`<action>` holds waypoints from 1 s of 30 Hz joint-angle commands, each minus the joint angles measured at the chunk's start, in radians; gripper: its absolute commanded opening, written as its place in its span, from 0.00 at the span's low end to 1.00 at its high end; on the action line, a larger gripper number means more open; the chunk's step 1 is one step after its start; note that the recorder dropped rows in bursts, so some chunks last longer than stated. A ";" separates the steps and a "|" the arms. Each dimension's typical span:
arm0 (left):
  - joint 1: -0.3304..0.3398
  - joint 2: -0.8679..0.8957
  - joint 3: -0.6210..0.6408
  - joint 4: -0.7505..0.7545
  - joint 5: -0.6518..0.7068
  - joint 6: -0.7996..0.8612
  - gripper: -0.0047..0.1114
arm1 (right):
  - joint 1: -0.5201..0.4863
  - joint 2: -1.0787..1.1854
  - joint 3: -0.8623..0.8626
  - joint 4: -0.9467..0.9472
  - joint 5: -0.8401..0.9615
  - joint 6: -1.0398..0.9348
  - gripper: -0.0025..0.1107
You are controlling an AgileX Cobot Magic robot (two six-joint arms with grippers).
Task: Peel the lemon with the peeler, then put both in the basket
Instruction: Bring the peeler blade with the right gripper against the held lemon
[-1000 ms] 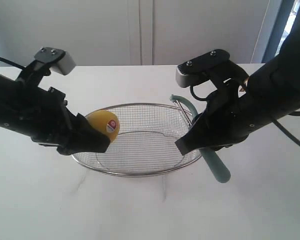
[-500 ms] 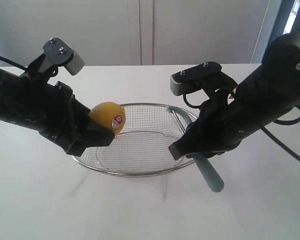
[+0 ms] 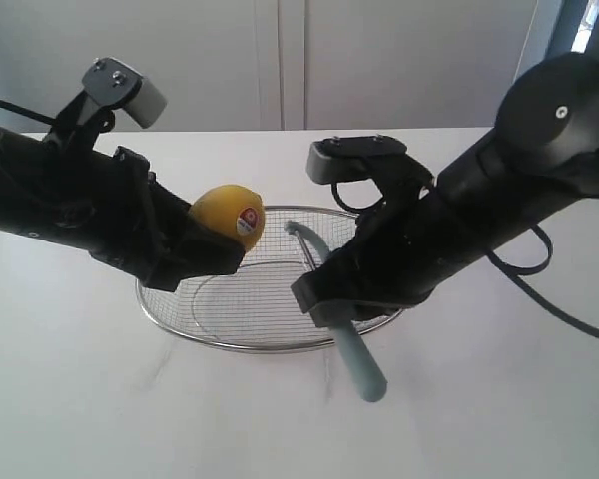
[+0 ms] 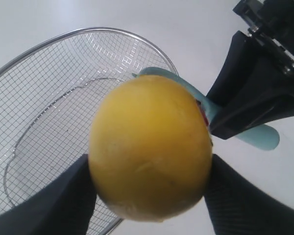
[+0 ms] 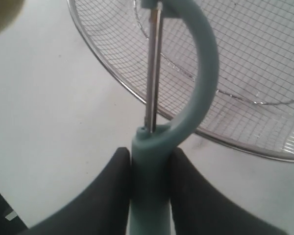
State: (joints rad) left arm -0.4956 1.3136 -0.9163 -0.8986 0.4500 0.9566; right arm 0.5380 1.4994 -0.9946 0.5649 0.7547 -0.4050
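My left gripper (image 3: 215,249) is shut on the yellow lemon (image 3: 228,218), holding it in the air above the left rim of the wire basket (image 3: 175,317); the red-and-white sticker faces right. In the left wrist view the lemon (image 4: 149,147) fills the space between both dark fingers (image 4: 71,196). My right gripper (image 3: 324,299) is shut on the teal handle of the peeler (image 3: 359,369), whose hooked head (image 3: 304,238) points up and left toward the lemon, a short gap away. In the right wrist view the peeler (image 5: 154,147) sits clamped between the fingers, above the basket (image 5: 255,147).
The basket (image 4: 63,36) rests on a plain white table (image 3: 499,399) and holds nothing. A pale wall and cabinet doors stand behind the table. Both dark arms hang over the basket's two ends.
The left arm has risen, the right has sunk, and they have drawn together over the basket. The lemon went up and right, the peeler swung left, and its head now sits close to the lemon.
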 commanded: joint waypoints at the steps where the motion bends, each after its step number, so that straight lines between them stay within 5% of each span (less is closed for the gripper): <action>1: -0.006 -0.016 -0.005 -0.036 0.010 0.026 0.04 | 0.000 0.020 -0.034 0.048 0.015 -0.038 0.02; 15: -0.006 -0.016 -0.005 -0.036 -0.006 0.037 0.04 | 0.000 0.060 -0.034 0.292 0.028 -0.193 0.02; 30: -0.006 -0.016 -0.005 -0.036 -0.006 0.037 0.04 | 0.000 0.027 -0.032 0.269 -0.027 -0.147 0.02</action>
State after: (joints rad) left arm -0.4956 1.3136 -0.9163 -0.8986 0.4352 0.9882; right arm 0.5380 1.5496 -1.0239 0.8493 0.7477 -0.5789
